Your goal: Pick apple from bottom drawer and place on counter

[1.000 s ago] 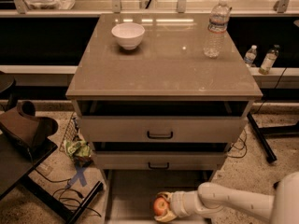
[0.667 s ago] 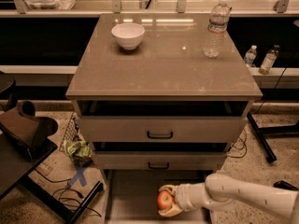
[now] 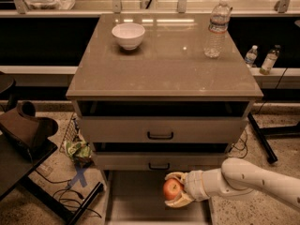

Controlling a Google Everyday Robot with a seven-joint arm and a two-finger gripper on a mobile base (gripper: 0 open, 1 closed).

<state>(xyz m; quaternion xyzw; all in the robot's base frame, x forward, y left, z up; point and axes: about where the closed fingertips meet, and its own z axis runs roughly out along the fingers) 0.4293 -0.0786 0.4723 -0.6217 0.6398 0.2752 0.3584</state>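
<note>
The red-orange apple (image 3: 172,189) sits between the two pale fingers of my gripper (image 3: 175,190), which is shut on it and holds it above the floor of the open bottom drawer (image 3: 136,196), just in front of the lower handled drawer front. My white arm reaches in from the lower right. The glossy grey-beige counter (image 3: 164,64) tops the cabinet above.
A white bowl (image 3: 128,35) stands at the counter's back left and a clear water bottle (image 3: 217,27) at its back right. Two drawers with black handles (image 3: 160,135) are above the open one. A dark table with a brown object (image 3: 26,128) is at the left.
My gripper has lifted the apple higher above the drawer floor and drawn it slightly right, closer to the cabinet front; the arm has risen with it.
</note>
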